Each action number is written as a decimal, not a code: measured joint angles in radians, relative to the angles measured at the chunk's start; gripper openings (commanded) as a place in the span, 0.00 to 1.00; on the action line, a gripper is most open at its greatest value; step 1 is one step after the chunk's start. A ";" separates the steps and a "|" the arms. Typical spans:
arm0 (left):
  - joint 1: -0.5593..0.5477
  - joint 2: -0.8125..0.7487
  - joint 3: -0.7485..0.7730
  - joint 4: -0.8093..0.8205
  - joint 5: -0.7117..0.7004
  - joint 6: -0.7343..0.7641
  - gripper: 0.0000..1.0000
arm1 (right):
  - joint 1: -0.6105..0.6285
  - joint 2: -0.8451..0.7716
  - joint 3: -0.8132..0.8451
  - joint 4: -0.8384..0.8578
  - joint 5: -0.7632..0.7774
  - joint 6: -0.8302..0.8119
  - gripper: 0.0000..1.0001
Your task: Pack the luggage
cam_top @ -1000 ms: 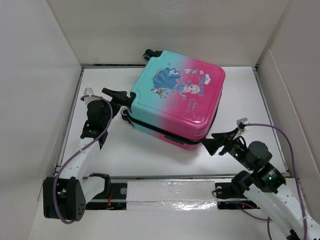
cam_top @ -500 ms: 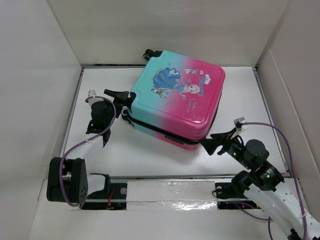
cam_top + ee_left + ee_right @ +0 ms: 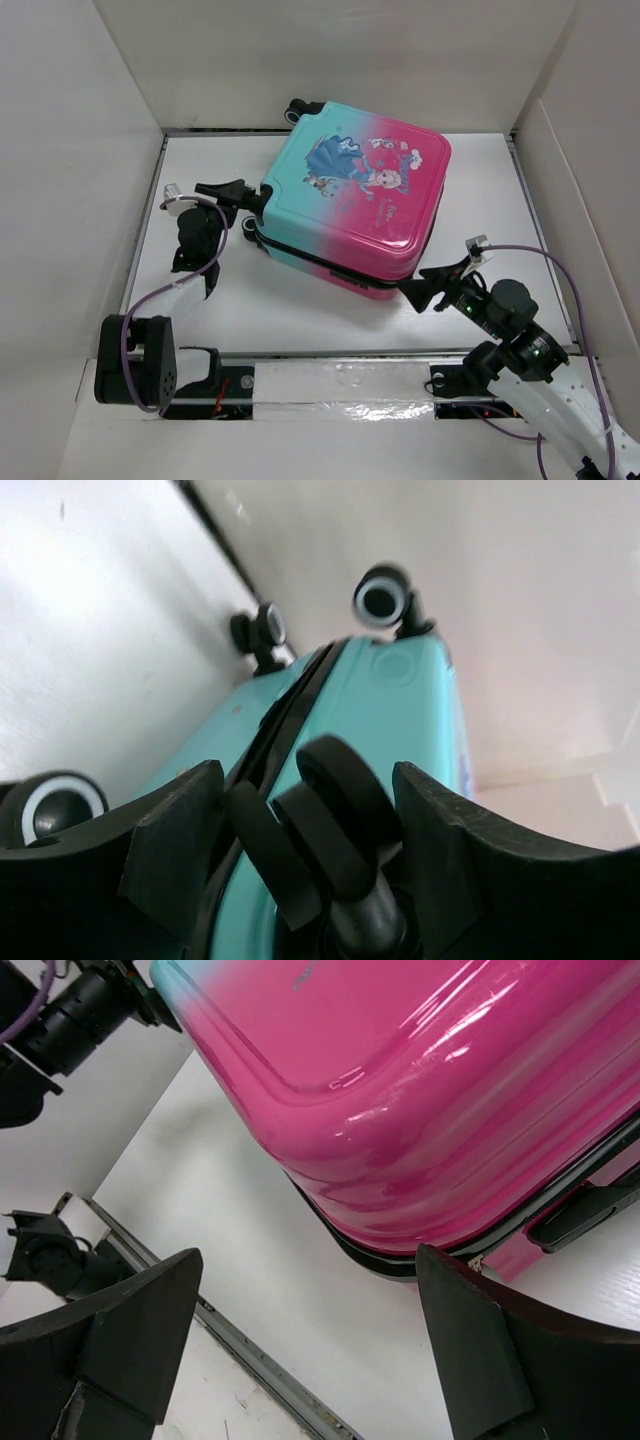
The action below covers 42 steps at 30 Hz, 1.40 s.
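A: Start at the left gripper (image 3: 238, 193). What is it doing?

B: Its fingers are spread, and one black wheel (image 3: 335, 805) sits between them with no clear gap on either side. It straddles the wheel and clamps nothing.

A: And the right gripper (image 3: 415, 281)?

B: Also spread wide and holding nothing. It hangs just off the near right corner of the luggage (image 3: 360, 200), at the pink end. I cannot tell whether a fingertip touches the shell.

A: Where is the luggage?

B: It lies flat on the white table (image 3: 260, 310), towards the far side and a little right of centre. The princess print faces up. The teal end with the wheels is at the left and the pink end at the right.

A: Open or shut?

B: Shut. The two shells meet along the dark seam (image 3: 320, 262). No lining shows, and nothing loose lies beside it.

A: So how far along is the task?

B: Either the contents are already inside, or the case has yet to be opened. The pictures don't settle which. With the arms at opposite corners, I'd guess the next step is to shift or stand it up.
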 measured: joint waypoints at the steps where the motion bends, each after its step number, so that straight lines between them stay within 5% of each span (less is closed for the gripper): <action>1: 0.003 -0.027 0.000 -0.012 -0.011 0.007 0.50 | 0.000 0.000 0.000 0.000 -0.002 -0.001 0.94; 17: 0.003 -0.197 0.071 -0.174 -0.024 0.050 0.47 | 0.000 0.024 0.000 0.000 -0.031 -0.012 0.94; 28: 0.004 -0.121 0.066 -0.205 -0.034 0.066 0.54 | 0.000 -0.016 -0.011 0.000 0.008 0.009 0.23; 35: 0.040 -0.030 0.106 -0.180 0.003 0.064 0.57 | 0.000 -0.021 -0.051 -0.010 0.048 0.047 0.15; 42: 0.064 -0.032 0.109 -0.152 0.006 0.060 0.82 | 0.000 -0.017 -0.060 -0.090 0.144 0.142 0.03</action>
